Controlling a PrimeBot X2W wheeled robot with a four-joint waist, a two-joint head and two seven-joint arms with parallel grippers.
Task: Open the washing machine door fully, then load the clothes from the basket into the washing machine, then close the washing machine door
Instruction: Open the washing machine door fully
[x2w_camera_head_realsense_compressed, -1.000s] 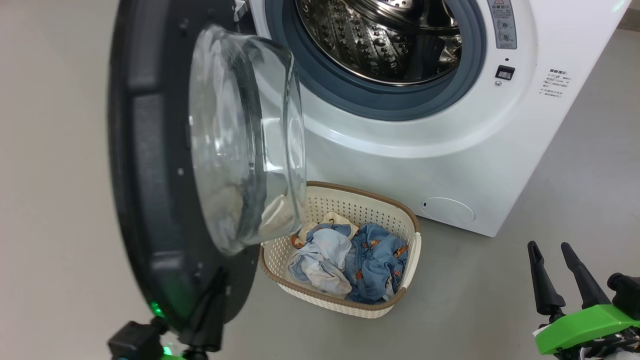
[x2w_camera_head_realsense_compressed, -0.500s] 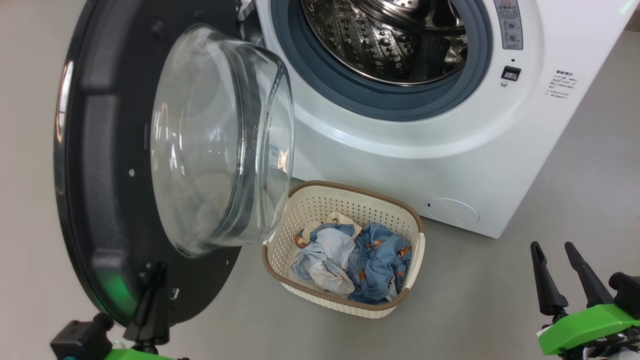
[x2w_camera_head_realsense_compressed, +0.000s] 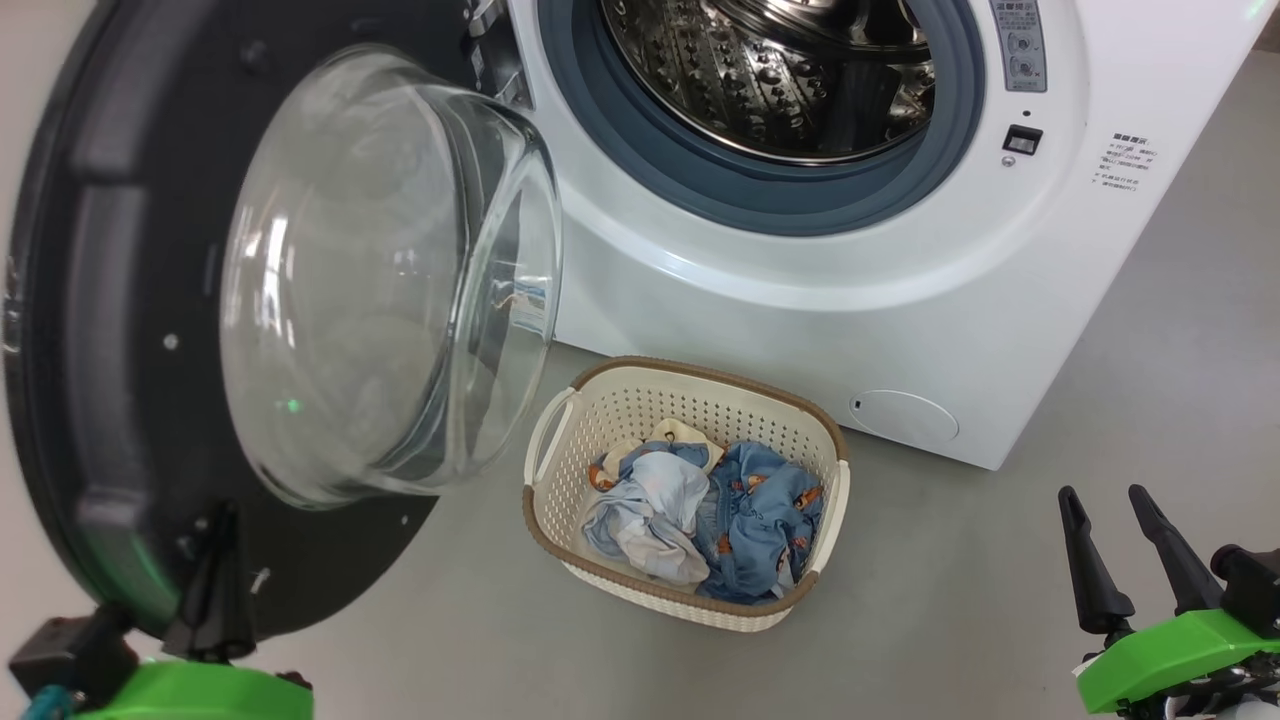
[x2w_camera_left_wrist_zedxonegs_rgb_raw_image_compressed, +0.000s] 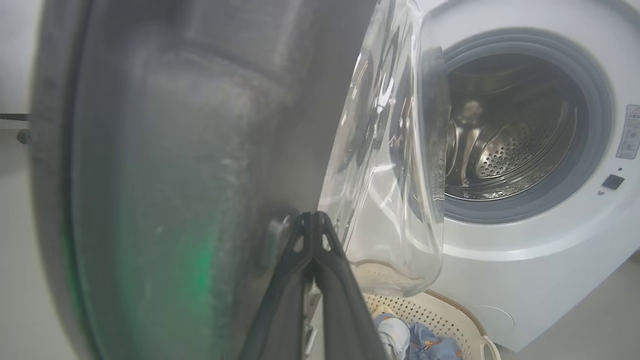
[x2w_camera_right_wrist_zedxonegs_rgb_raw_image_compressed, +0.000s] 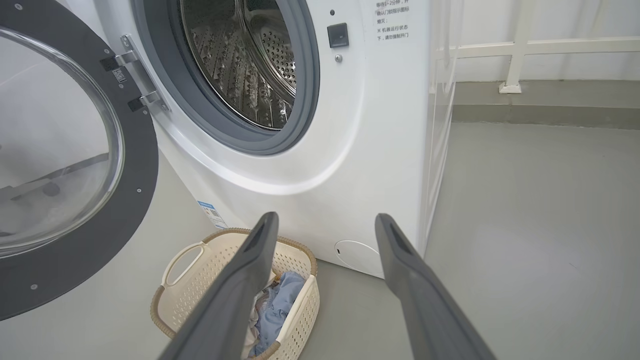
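Last second: the washing machine door (x2w_camera_head_realsense_compressed: 100, 300) has swung wider. My left gripper (x2w_camera_head_realsense_compressed: 222, 520), fingers pinched together and empty, is pushing at its black inner rim. The drum (x2w_camera_head_realsense_compressed: 760, 80) mouth is unobstructed. My right gripper (x2w_camera_head_realsense_compressed: 1101, 492) is spread wide and idle. The clothes (x2w_camera_head_realsense_compressed: 700, 520) sit in the basket (x2w_camera_head_realsense_compressed: 690, 385) on the floor by the washing machine (x2w_camera_head_realsense_compressed: 800, 320). Loading is likely next.

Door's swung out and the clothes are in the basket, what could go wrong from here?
1. The shut left gripper meets the door only with its tips; it might slip off and the door could swing back.
2. The glass bowl hangs close beside the basket; a swing-back may crowd the open right gripper reaching for the clothes.
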